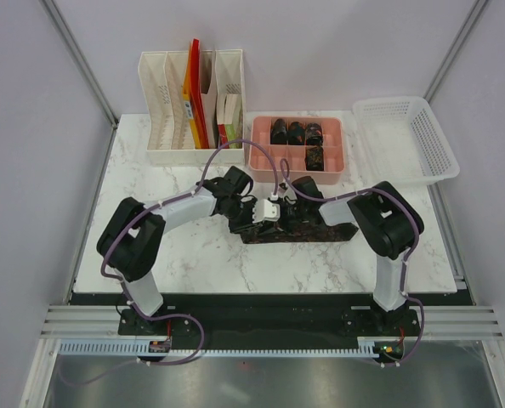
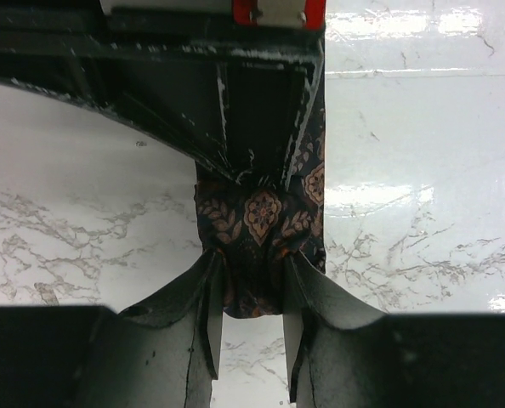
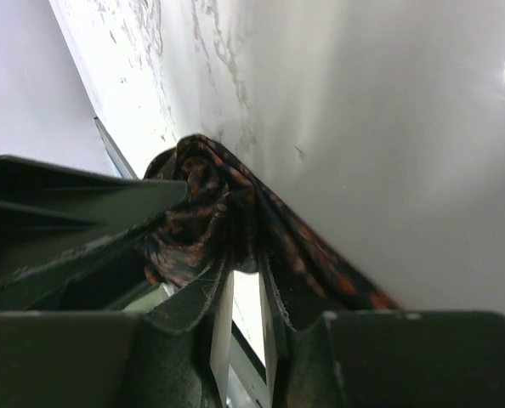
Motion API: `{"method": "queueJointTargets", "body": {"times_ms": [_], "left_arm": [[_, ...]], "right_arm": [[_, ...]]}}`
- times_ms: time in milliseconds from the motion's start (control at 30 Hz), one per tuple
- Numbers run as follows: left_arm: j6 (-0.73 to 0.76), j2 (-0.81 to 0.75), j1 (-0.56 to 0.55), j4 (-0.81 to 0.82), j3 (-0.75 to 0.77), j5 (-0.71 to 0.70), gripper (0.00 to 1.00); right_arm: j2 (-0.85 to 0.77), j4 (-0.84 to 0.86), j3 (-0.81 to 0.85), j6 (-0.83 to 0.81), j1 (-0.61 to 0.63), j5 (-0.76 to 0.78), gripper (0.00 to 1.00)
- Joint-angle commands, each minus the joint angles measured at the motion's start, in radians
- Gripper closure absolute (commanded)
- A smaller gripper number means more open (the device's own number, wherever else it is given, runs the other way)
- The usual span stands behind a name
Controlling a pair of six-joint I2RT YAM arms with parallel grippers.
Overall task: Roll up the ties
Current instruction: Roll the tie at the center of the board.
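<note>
— What sits in the pink tray [image 1: 261,157]?
— Four rolled ties [image 1: 280,130]: three across the back compartments, one in front. The file rack [image 1: 155,102] beside it holds orange and red folders [image 1: 193,85].
— And the loose tie [image 1: 320,231]?
— Flat on the bench [image 1: 176,255], just before the tray. The left claw [image 2: 252,289] pinches its patterned end. The right claw [image 3: 244,272] presses bunched cloth, jaws slightly parted; I cannot tell whether it grips.

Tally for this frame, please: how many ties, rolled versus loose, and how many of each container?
Rolled ties: 4
Loose tie: 1
Pink tray: 1
White basket: 1
White file rack: 1
Total: 8
</note>
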Motion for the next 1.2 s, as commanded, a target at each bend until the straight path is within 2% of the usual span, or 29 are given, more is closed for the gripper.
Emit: {"method": "queueJointTargets", "body": {"times_ms": [0, 267, 367, 533, 700, 833, 1000, 1100, 1133, 1167], "left_arm": [[0.044, 0.072, -0.021, -0.055, -0.004, -0.009, 0.73], [0.045, 0.078, -0.021, -0.066, 0.011, -0.011, 0.74], [0.042, 0.082, -0.021, -0.067, 0.017, -0.009, 0.75], [0.037, 0.083, -0.021, -0.070, 0.026, -0.011, 0.73], [0.031, 0.082, -0.021, -0.070, 0.031, 0.000, 0.69], [0.031, 0.079, -0.021, -0.070, 0.032, -0.005, 0.64], [0.031, 0.082, -0.021, -0.070, 0.036, -0.005, 0.63], [0.027, 0.075, -0.021, -0.070, 0.036, -0.006, 0.61], [0.024, 0.068, -0.021, -0.073, 0.036, -0.006, 0.59], [0.021, 0.059, -0.020, -0.072, 0.033, -0.006, 0.57]], "right_arm": [[-0.064, -0.030, -0.024, -0.056, -0.043, -0.043, 0.73], [-0.155, -0.080, -0.027, -0.079, -0.066, -0.058, 0.57], [-0.166, -0.028, -0.047, -0.032, -0.066, -0.050, 0.47], [-0.146, 0.023, -0.053, 0.008, -0.063, -0.032, 0.44], [-0.105, 0.102, -0.061, 0.045, -0.043, -0.007, 0.50], [-0.078, 0.136, -0.056, 0.066, -0.032, -0.004, 0.59], [-0.058, 0.109, -0.040, 0.039, -0.015, 0.005, 0.58], [-0.051, 0.076, -0.033, 0.025, -0.015, 0.015, 0.82], [-0.051, 0.067, -0.035, 0.005, -0.017, 0.017, 0.93], [-0.049, 0.046, -0.033, -0.009, -0.024, 0.022, 0.96]]}}
